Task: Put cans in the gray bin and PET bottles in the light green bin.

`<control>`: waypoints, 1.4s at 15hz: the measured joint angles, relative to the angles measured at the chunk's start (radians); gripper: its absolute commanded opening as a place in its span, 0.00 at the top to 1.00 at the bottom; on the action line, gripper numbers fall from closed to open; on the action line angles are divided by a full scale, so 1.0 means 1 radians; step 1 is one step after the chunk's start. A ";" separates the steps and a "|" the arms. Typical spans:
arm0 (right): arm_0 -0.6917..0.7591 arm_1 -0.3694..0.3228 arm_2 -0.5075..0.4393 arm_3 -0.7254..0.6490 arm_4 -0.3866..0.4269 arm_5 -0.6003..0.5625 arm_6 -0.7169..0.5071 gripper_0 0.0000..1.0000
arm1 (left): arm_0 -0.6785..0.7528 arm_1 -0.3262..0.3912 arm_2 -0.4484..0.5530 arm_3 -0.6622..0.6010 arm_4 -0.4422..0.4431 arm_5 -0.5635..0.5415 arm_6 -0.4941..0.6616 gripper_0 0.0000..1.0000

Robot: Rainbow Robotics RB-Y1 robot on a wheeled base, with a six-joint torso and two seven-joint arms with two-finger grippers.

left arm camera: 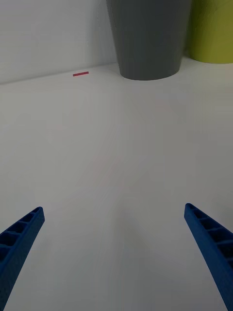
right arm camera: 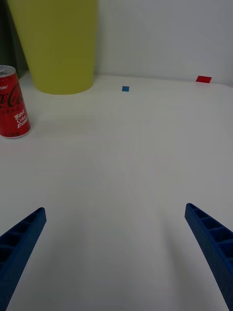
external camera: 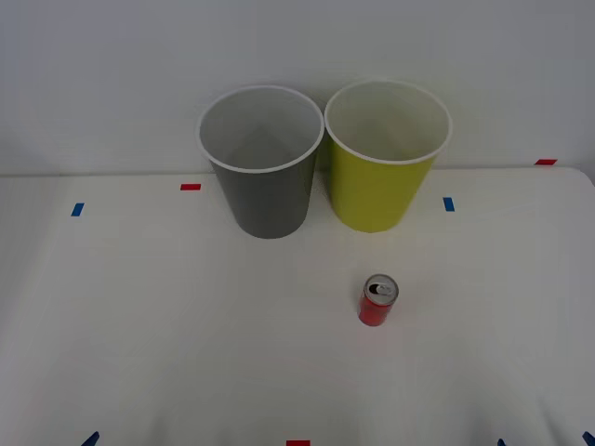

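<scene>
Right gripper point(right arm camera: 116, 252) spread wide, holding nothing, low over white table point(external camera: 139, 325). Left gripper point(left arm camera: 114, 252) likewise wide open, unladen. Plain pale wall behind; red and blue tape marks on tabletop. Red can point(right arm camera: 13, 103) upright ahead of right gripper, well apart, near light green bin point(external camera: 383, 153); gray bin point(external camera: 265, 160) just beside it.

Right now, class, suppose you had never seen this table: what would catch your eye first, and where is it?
First the two tall bins side by side at the back of the table: the gray bin on the left, the light green bin on the right. Next, the small red can standing upright alone in front of the green bin. Both the left gripper and the right gripper are open, low over bare table.
</scene>
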 measured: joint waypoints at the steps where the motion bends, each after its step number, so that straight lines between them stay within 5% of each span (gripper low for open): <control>1: 0.000 0.000 0.000 0.000 0.000 0.000 0.000 0.00 | 0.000 0.000 0.000 0.000 0.000 0.000 0.000 0.00; 21: 0.000 0.000 0.000 0.000 0.000 0.000 0.000 0.00 | 0.000 0.000 0.000 0.000 0.000 0.000 0.000 0.00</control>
